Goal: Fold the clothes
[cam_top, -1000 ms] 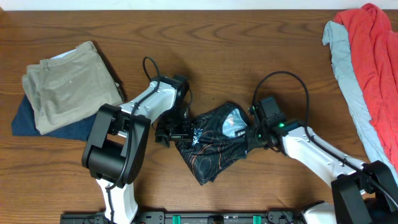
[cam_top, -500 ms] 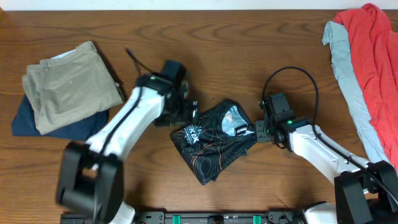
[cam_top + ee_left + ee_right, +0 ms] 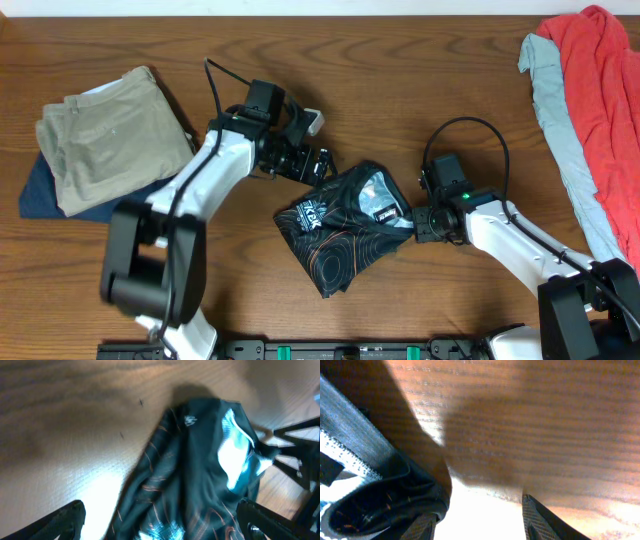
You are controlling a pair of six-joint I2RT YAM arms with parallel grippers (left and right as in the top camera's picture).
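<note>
The jersey [image 3: 345, 228] lies bunched in a rough heap on the table [image 3: 420, 70], a little near of the middle, with its narrow end pointing to the near edge. It is black with thin orange lines, and white logo patches face up on its far part. The left wrist view shows the jersey [image 3: 195, 470] rumpled, with a pale shiny patch on its right side.

The right gripper [image 3: 428, 226] sits low at the jersey's right edge. In its own camera the right gripper [image 3: 480, 510] has its jaws apart with bare wood between them. A fold of the jersey [image 3: 380, 495] lies just beside the left finger [image 3: 422, 527], outside the gap; whether they touch, I cannot tell.

Farther off, the left gripper [image 3: 316, 164] is at the jersey's far left corner. Its wrist camera shows the left gripper [image 3: 161, 506] with jaws wide apart, and the cloth seen in the gap between them.

At the far left, folded khaki trousers [image 3: 110, 135] rest on a navy garment [image 3: 40, 198]. At the far right, a red garment [image 3: 600, 90] lies over a grey one [image 3: 558, 110].
</note>
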